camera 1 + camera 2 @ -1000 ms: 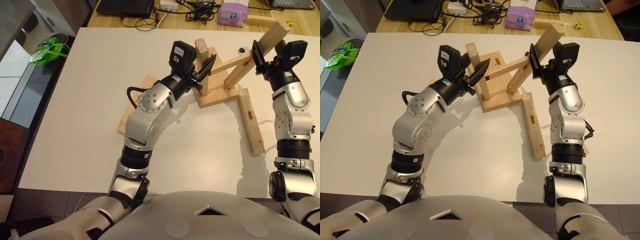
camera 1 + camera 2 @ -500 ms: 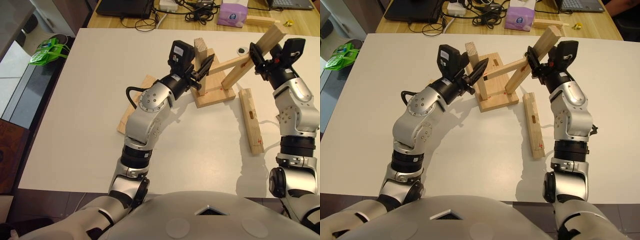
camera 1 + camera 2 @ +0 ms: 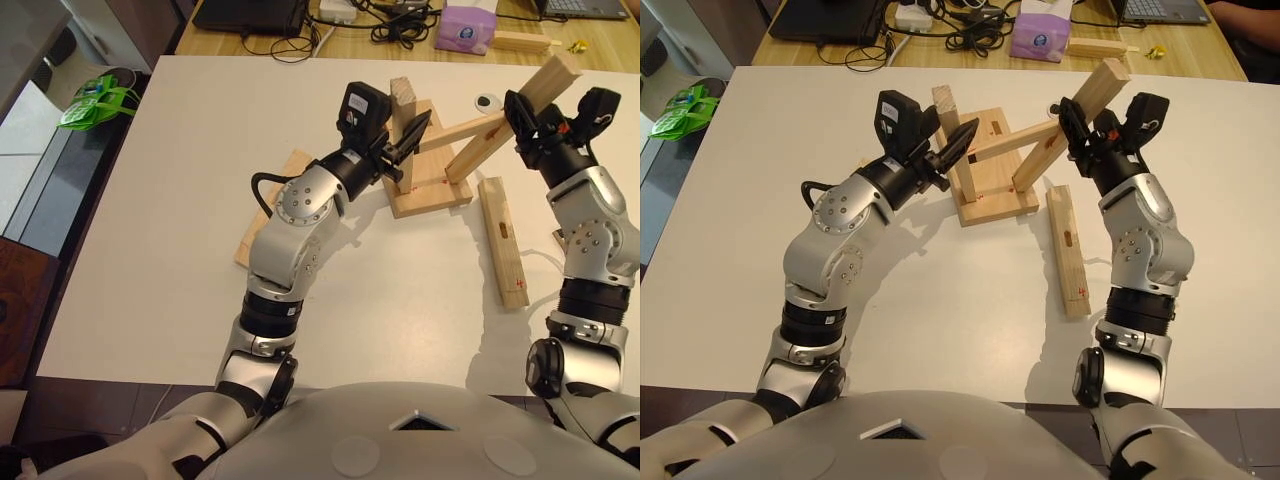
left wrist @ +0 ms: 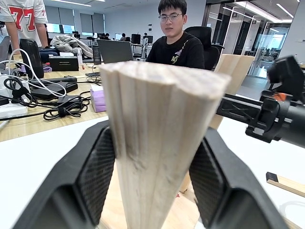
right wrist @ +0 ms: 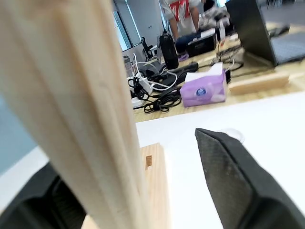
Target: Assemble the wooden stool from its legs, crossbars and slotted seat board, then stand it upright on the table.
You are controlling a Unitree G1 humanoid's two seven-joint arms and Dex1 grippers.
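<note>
The slotted seat board [image 3: 437,192] lies flat at mid-table. One stool leg [image 3: 402,95] stands upright on it, and my left gripper [image 3: 408,145] is shut on this leg [image 4: 162,143]. A crossbar [image 3: 460,128] runs from there to a second leg [image 3: 552,80], which leans steeply with its foot on the board. My right gripper [image 3: 535,112] is part open around that tilted leg [image 5: 71,109] near its upper end. A third leg [image 3: 502,240] lies loose on the table, right of the board. Another flat wooden piece [image 3: 252,240] rests under my left forearm.
A small round object [image 3: 487,100] sits behind the crossbar. On the desk beyond the table's far edge are a purple tissue box [image 3: 468,28], a wooden bar [image 3: 520,42], cables and a laptop [image 3: 250,12]. A green bag [image 3: 95,100] lies off the left edge.
My right wrist has turned and its elbow has swung outward, tipping the tilted leg slightly. The seat board has slid a little away from the loose leg. The left arm has kept still.
</note>
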